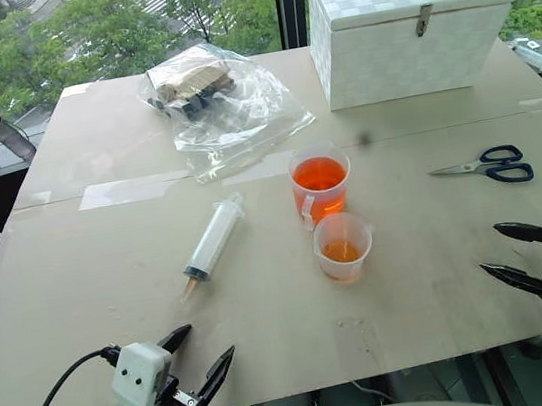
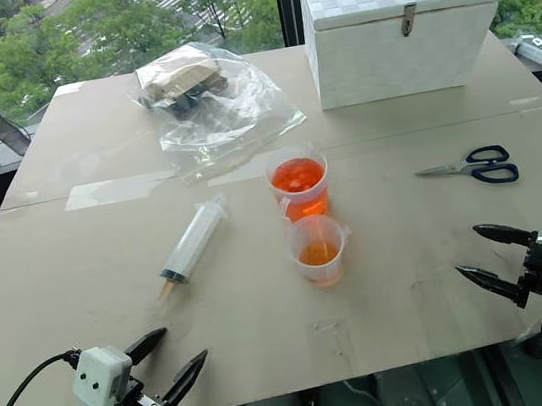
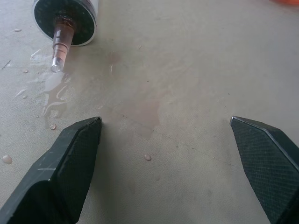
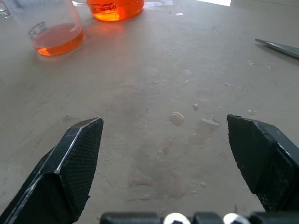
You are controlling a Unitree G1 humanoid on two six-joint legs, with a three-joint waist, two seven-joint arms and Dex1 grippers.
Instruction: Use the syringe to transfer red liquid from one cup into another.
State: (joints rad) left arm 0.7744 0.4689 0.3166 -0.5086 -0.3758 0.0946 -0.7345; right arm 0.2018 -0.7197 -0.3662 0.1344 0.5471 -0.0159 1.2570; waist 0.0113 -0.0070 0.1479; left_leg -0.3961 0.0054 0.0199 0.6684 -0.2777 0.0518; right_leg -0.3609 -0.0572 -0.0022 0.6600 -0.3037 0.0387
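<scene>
Left eye view: I'm seeing the large clear plastic syringe (image 1: 213, 237) lying on the beige desk (image 1: 432, 271), ahead of my gaping, empty left pincer (image 1: 206, 357); the right pincer (image 1: 505, 253) is gaping too.

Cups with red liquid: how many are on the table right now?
2. The larger cup stands mid-table, fuller, and the smaller cup with a pour lip stands just in front of it, holding a shallow layer. None seems hidden, though the white box blocks what is behind it.

We take this for an office or test room high up: a beige desk (image 1: 110, 276) against tall windows (image 1: 105, 24) over treetops, with scissors (image 1: 488, 166) and a white storage box (image 1: 408, 27).
</scene>
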